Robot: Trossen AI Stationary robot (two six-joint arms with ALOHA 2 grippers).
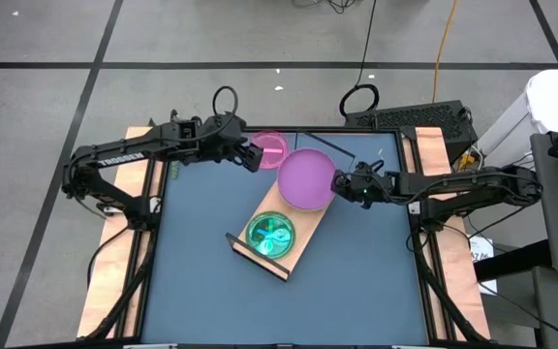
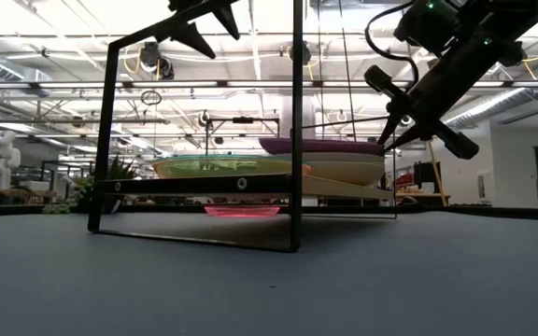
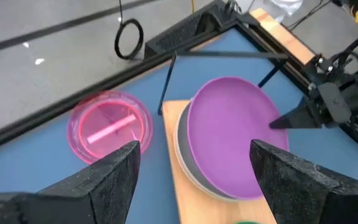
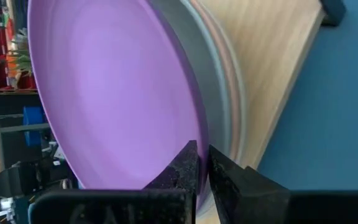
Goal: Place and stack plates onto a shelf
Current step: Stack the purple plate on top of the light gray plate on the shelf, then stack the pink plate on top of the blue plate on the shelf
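On the blue counter [image 1: 201,281], seen from above, the wooden shelf [image 1: 303,237] lies on a diagonal. A purple plate [image 1: 305,178] tops a stack of large plates at its far end, and a green translucent plate [image 1: 271,235] sits at its near end, so the 2 sizes are kept in 2 separate piles. A pink translucent plate [image 1: 270,147] lies on the counter just beyond the shelf, not yet shelved. The left claw [image 1: 251,155] hangs beside that pink plate, probably lined up to fetch it. The right claw [image 1: 343,184] sits at the purple plate's edge.

In the low view, the shelf board [image 2: 204,184] is raised on its black frame [image 2: 296,131]. The purple plate [image 2: 320,146] rests on paler plates, and the green one [image 2: 222,166] shows an orange rim beneath it. The right claw [image 2: 395,128] points down to the purple plate's rim, fingertips close together.

From the left wrist, the left claw [image 3: 194,163] is spread wide and empty, framing the pink plate [image 3: 109,124] and the purple plate [image 3: 232,134], with the right claw [image 3: 278,122] touching that plate's far side.

From the right wrist, the right claw [image 4: 202,160] is nearly closed at the purple plate's [image 4: 110,93] rim; whether it pinches the rim or only nudges the plate square on its stack I cannot tell. Wooden board [image 4: 272,74] shows beyond the stack.
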